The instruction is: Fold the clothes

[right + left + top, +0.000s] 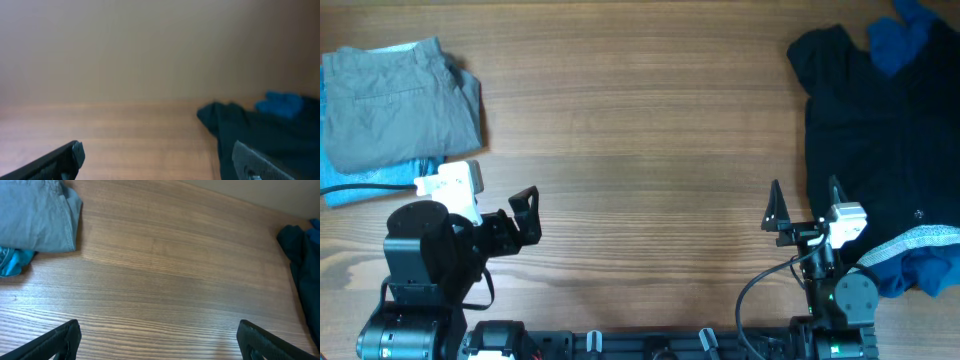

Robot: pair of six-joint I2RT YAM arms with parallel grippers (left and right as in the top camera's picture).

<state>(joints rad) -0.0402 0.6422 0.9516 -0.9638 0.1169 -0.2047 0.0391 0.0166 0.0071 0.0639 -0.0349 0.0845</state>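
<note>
Count on the table (640, 130): one pair of grey trousers (395, 100), one light-blue garment (370, 182), one dark garment (880, 150), two patches of blue cloth, two grippers.

The grey trousers lay folded at the table's far-left corner, a stitched pocket facing up. They rested on the light-blue garment, which showed along their near edge.

The dark garment lay crumpled along the table's right side, from the far edge almost to the near one. One patch of blue cloth (905, 40) sat at its far end by the table's far-right corner. The other patch (920, 262), with a pale band, lay at its near end. We could not tell whether the two patches were one piece.

Left gripper (525, 217): near edge of the table, left side, fingers spread wide, nothing between them, touching no cloth.

Right gripper (805, 205): near edge of the table, right side, just beside the dark garment, fingers likewise wide apart and holding nothing.
</note>
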